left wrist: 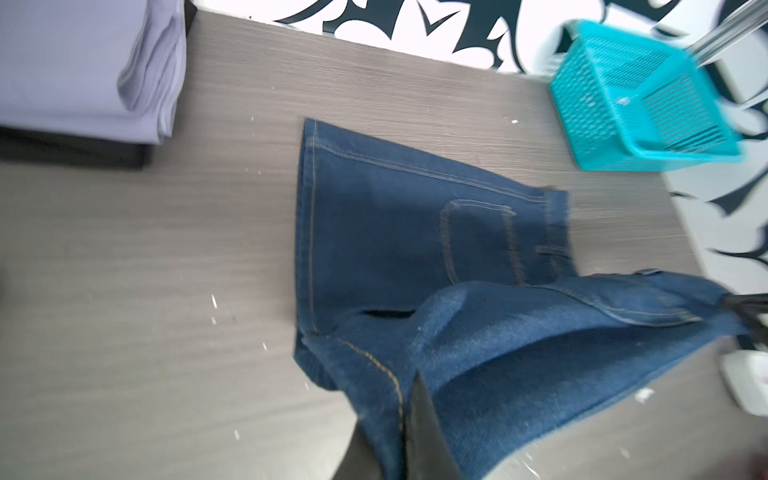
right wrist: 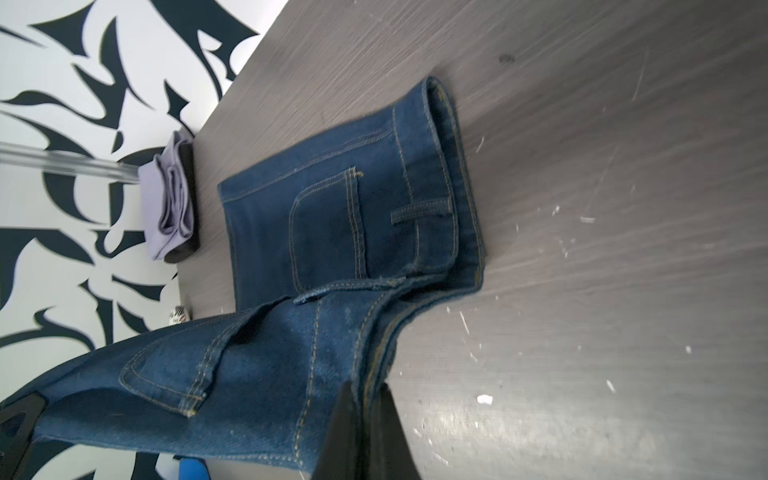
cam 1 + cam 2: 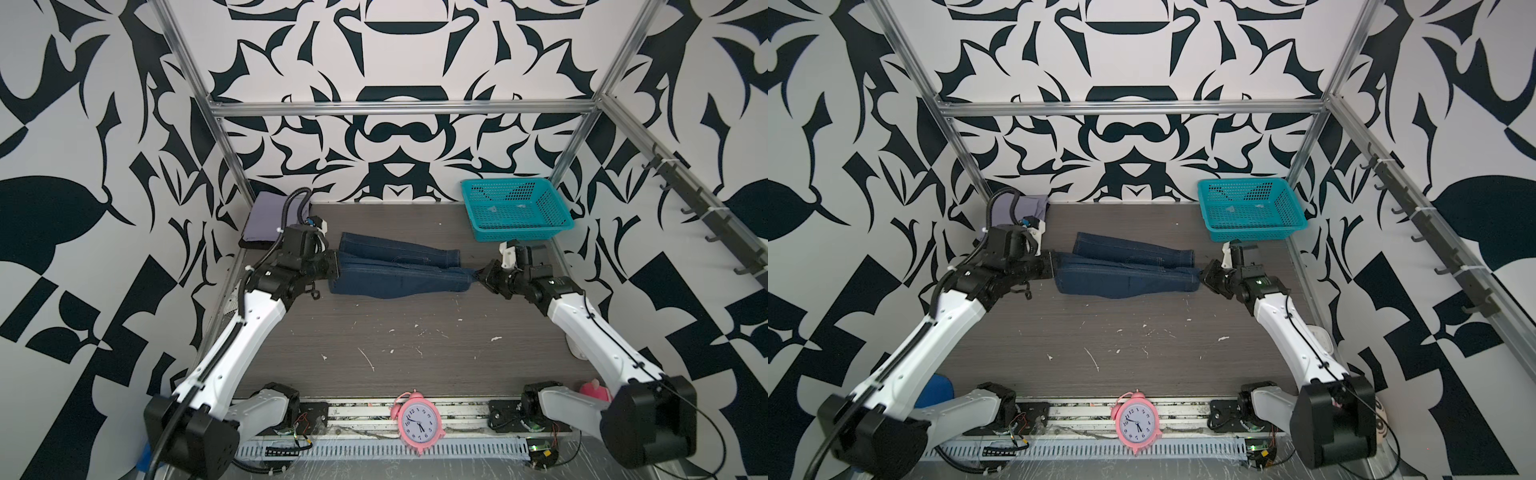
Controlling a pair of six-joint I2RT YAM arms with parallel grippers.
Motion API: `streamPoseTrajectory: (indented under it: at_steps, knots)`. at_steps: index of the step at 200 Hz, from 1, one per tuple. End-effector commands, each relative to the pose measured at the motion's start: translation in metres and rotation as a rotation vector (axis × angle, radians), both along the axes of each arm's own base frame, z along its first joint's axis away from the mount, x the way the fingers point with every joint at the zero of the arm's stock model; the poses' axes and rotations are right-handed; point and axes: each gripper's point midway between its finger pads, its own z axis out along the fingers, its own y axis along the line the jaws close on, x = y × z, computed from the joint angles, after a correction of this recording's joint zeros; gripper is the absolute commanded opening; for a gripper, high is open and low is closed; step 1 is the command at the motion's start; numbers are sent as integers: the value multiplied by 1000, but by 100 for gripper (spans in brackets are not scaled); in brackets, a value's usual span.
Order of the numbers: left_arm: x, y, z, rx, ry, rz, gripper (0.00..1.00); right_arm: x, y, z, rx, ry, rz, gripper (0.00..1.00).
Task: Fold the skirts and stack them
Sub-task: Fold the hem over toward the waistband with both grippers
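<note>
Nearest, the black elbows of the left arm (image 3: 191,436) and right arm (image 3: 652,419) stand at 7 and 5 o'clock, with a pink clock (image 3: 417,424) between them on the rail at 6 o'clock, seen in both top views.

Past the middle of the table (image 3: 415,332), toward 12 o'clock, lies the denim skirt (image 3: 399,274), stretched from 9 to 3 o'clock. The left gripper (image 3: 333,269) is pinched tight on its 9 o'clock end, at the hem. The right gripper (image 3: 478,274) is pinched tight on its 3 o'clock end, by the waistband. Both wrist views show cloth caught between closed fingers (image 2: 395,436). The near half of the denim is raised between the two grippers. The far half, with a pocket and belt loop, rests flat on the table.

At 10 o'clock, in the far corner, the folded lavender skirt (image 3: 266,220) sits on the black skirt (image 3: 253,245). This stack lies apart from the denim.

A teal basket (image 3: 523,232) stands at 1 o'clock, just behind the right gripper.
</note>
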Motion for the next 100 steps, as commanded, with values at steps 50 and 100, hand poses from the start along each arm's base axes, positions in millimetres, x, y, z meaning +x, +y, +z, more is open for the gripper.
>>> streamPoseTrajectory:
  at_steps: [50, 100]
  knots:
    - [95, 23, -6, 143, -32, -18, 0, 78, -21, -3, -27, 32, -87, 0]
    - [130, 38, -42, 214, 47, 1, 0, 105, -25, -23, -28, 81, -102, 1]
